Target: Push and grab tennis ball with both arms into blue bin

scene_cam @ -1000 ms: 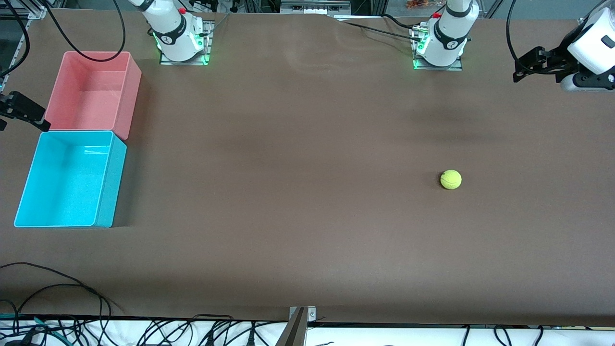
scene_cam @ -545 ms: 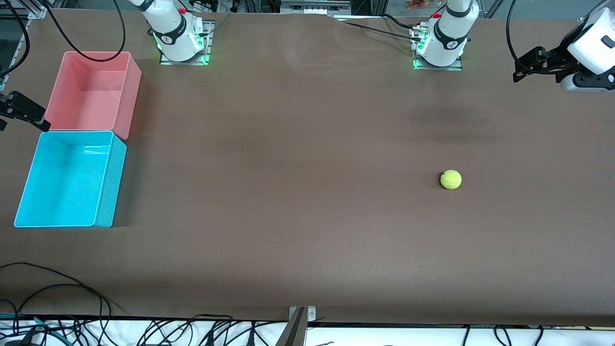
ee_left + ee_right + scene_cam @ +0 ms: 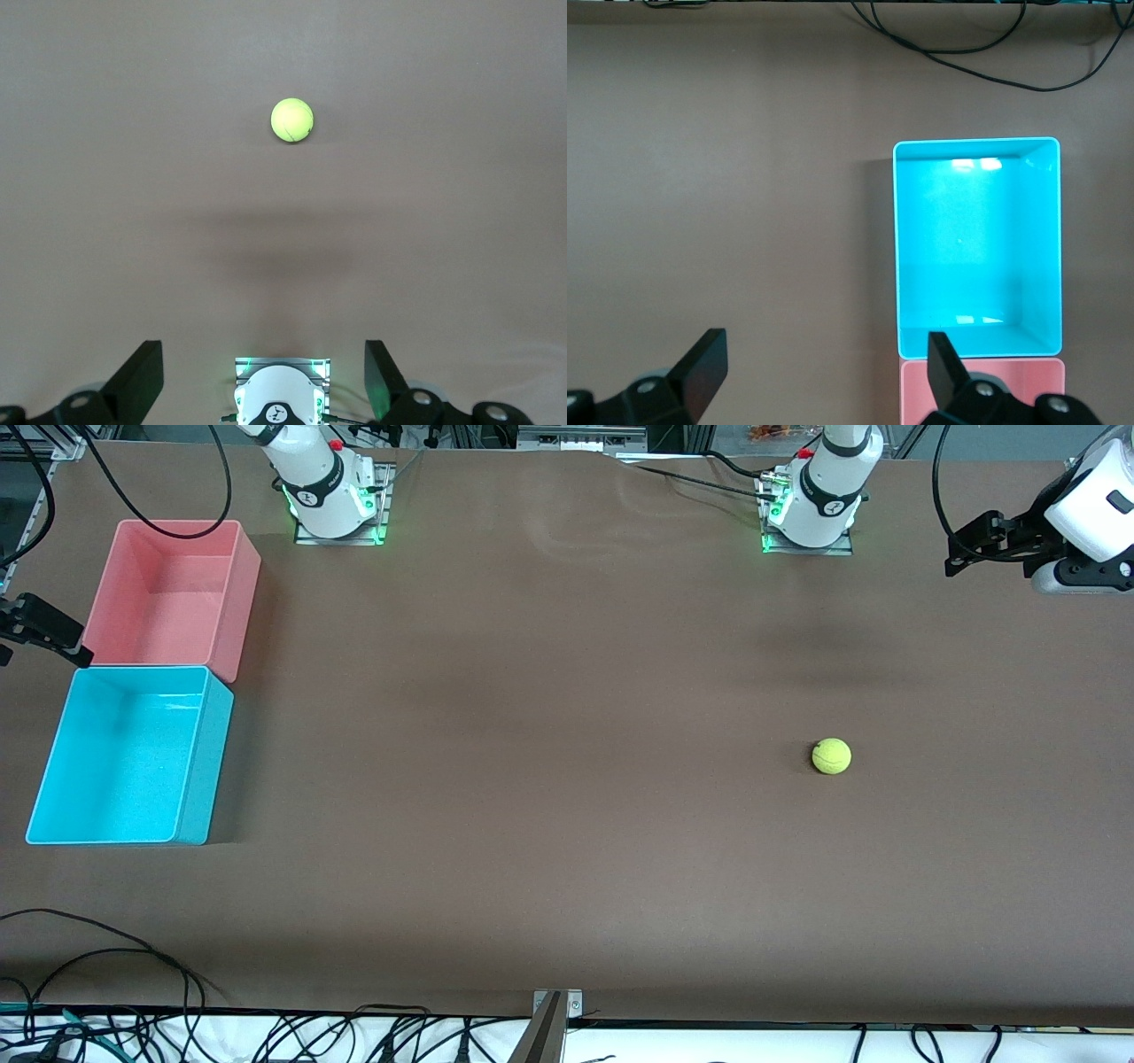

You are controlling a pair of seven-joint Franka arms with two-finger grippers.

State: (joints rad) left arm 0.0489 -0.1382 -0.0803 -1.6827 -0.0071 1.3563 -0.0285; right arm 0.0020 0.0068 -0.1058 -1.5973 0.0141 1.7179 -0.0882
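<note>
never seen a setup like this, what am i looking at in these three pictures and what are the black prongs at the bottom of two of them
These are two white robot arms bolted along one edge of a brown table. The wide picture comes from a high camera facing them. The other two come from small cameras on each arm's wrist, looking down.

The black prongs are the fingers of each arm's pincer. The left pincer is open and holds nothing; it hangs high over the table by its own base, with the tennis ball lying loose on the table in its view. The right pincer is also open and holds nothing, up above the two bins.

The blue bin sits at the right arm's end of the table, touching the pink bin and nearer to the front camera than it. Neither bin has anything in it.
</note>
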